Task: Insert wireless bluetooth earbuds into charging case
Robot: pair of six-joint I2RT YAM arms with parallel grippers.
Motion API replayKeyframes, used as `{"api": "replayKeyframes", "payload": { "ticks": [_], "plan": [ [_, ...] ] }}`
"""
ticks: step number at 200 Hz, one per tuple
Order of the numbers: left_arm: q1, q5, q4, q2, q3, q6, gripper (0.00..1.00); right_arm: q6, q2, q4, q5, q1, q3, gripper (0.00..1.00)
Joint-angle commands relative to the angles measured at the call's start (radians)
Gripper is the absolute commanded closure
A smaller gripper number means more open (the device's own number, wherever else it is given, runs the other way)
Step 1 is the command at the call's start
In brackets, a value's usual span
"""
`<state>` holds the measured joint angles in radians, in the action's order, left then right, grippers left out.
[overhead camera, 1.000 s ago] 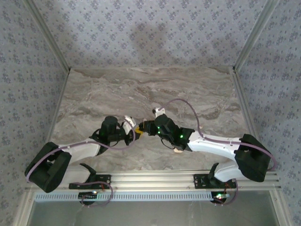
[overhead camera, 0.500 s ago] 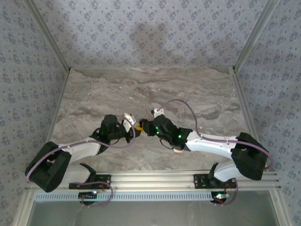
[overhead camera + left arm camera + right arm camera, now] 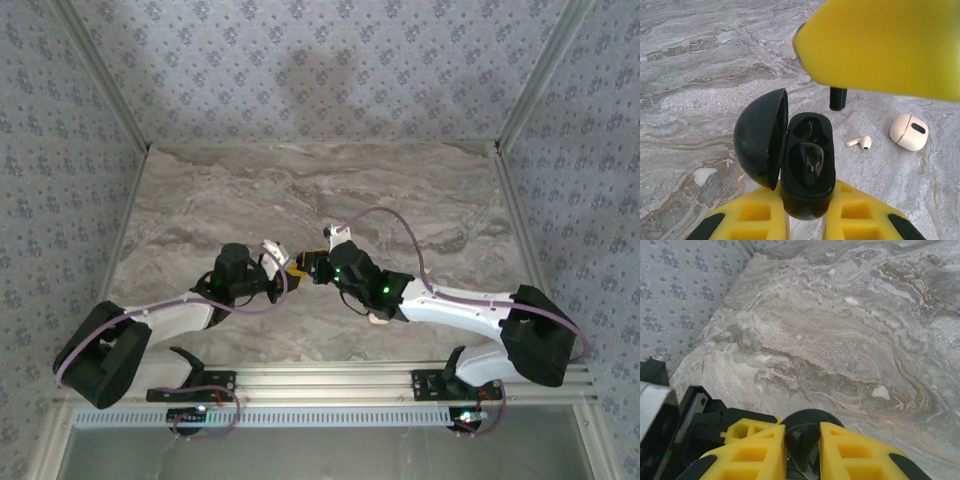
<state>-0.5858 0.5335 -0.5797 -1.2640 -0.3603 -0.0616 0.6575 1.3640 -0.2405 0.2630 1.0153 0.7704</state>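
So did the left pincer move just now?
No. Judged against the metal rail, the left pincer sits in the same spot as before, shut on the open black case.

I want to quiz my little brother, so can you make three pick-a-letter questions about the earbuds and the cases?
1. The black case in the left gripper is: A) shut B) upside down C) open
2. Where is the pale earbud? A) in the black case B) on the table beside the pale case C) in a gripper
3. What colour is the pinched earbud in the right gripper? A) black B) pale C) yellow

Answers: 1 C, its lid stands open; 2 B, it lies loose on the marble; 3 A, its dark stem pokes out.
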Motion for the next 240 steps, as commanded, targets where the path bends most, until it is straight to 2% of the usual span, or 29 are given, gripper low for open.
{"api": "replayKeyframes", "payload": {
  "ticks": [1,73,240],
  "plan": [
    [-0.008,0.010,-0.020,0.021,-0.028,0.006,0.91,-0.021,-0.006,-0.036,0.029,0.005,0.026,0.76],
    [-0.008,0.006,-0.036,0.034,-0.026,0.023,0.91,-0.019,0.044,-0.038,0.013,0.005,0.042,0.76],
    [0.001,-0.024,-0.101,0.043,-0.032,0.051,0.91,0.031,0.046,-0.025,0.025,0.012,0.005,0.76]
  ]
}}
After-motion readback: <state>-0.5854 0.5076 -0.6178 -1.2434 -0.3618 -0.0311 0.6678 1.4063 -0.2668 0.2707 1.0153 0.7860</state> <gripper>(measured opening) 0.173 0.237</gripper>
